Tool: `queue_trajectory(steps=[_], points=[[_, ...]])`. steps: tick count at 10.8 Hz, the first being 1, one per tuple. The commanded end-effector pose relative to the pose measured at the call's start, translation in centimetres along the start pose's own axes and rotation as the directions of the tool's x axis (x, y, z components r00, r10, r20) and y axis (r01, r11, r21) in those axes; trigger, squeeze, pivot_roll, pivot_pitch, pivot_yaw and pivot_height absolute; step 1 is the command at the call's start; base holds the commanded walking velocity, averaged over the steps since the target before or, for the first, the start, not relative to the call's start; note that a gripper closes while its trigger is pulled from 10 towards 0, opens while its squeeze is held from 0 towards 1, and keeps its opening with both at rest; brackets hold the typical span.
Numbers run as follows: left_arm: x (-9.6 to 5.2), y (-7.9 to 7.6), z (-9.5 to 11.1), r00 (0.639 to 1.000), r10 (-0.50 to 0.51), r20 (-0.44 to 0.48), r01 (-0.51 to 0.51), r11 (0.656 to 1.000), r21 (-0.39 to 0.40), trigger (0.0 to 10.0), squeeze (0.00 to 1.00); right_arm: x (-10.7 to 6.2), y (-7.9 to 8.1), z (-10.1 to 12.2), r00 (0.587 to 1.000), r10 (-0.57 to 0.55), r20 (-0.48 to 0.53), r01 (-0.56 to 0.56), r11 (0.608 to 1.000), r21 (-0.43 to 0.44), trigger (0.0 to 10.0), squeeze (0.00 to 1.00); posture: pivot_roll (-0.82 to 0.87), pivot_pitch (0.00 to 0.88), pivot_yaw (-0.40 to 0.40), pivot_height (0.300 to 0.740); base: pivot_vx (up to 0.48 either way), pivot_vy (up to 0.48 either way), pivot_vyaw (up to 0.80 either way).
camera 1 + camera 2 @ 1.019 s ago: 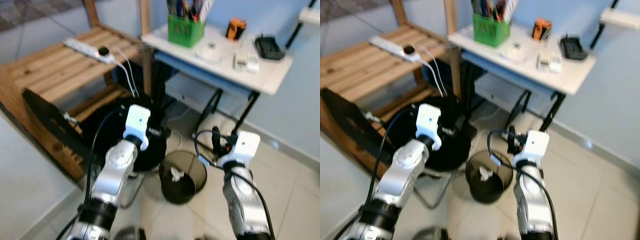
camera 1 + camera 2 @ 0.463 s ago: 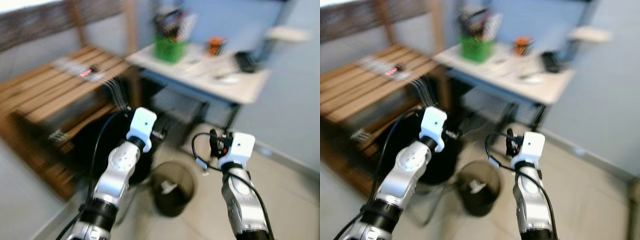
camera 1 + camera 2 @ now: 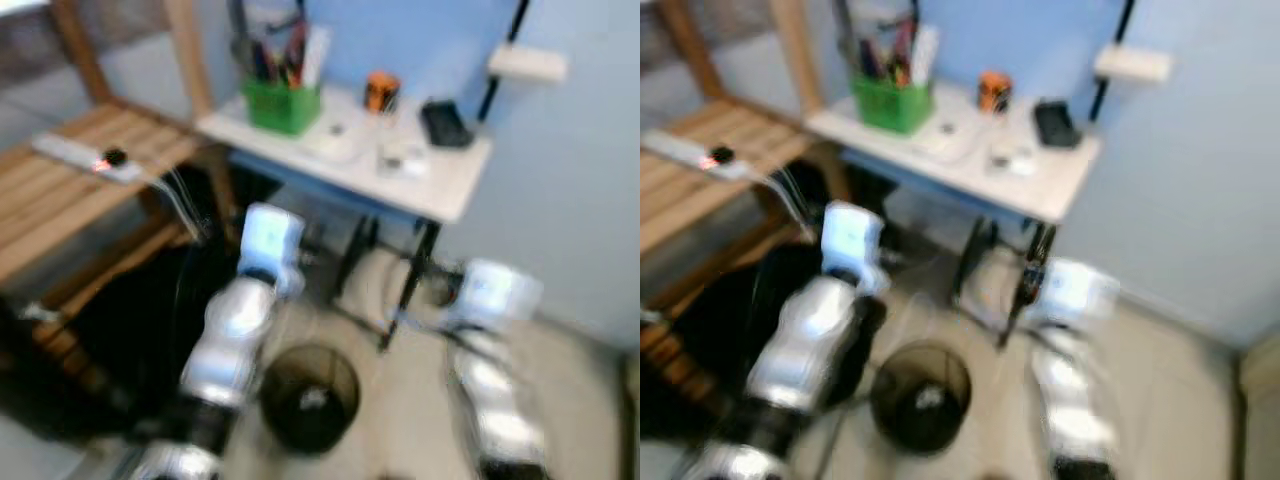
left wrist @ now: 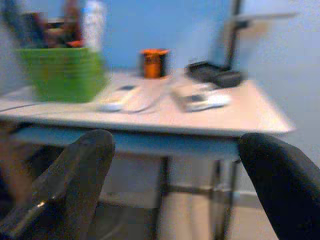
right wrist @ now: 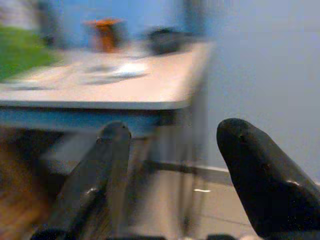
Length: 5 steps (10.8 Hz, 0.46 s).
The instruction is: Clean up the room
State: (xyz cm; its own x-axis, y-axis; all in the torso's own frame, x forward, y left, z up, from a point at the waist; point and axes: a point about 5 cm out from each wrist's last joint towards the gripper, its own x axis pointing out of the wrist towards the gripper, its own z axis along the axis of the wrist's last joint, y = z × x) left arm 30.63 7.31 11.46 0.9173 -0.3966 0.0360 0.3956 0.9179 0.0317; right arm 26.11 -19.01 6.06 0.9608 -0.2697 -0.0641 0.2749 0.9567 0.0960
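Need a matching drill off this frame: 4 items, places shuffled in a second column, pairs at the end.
Items
1. green basket
2. wire bin
3. power strip
4. black device

Places
A. on the wooden bench, robot's left
B. on the floor between the two arms
C. on the white table, at the end nearest the bench
D. on the white table, at the end towards the robot's right

Pairs: 1-C, 2-B, 3-A, 4-D

A small white-topped table (image 3: 455, 185) stands ahead, bearing a green plastic pen basket (image 3: 281, 104) at its left, an orange cup (image 3: 381, 91) behind centre and a black device (image 3: 445, 123) at right. A black mesh wastebasket (image 3: 309, 398) sits on the floor before it; a wooden slatted bench (image 3: 60, 205) lies left.
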Motion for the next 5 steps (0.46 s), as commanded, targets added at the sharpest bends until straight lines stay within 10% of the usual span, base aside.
queue_trajectory(steps=[1,5], points=[[0.1,0.6,0.1,1.000,-0.003,-0.011,0.004,0.999,0.033,10.0,0.00,0.2,1.1,0.4,1.000,0.010,0.025,-0.011,1.000,0.025,10.0,0.00,0.01,0.000,0.022,0.740,0.000,0.000,0.00],[0.1,-0.5,0.1,0.998,-0.067,-0.008,0.067,0.994,0.091,10.0,0.00,0.2,1.7,0.0,0.999,0.051,0.004,-0.051,0.998,0.030,10.0,0.00,0.01,0.000,0.024,0.740,0.000,-0.340,-0.75]])
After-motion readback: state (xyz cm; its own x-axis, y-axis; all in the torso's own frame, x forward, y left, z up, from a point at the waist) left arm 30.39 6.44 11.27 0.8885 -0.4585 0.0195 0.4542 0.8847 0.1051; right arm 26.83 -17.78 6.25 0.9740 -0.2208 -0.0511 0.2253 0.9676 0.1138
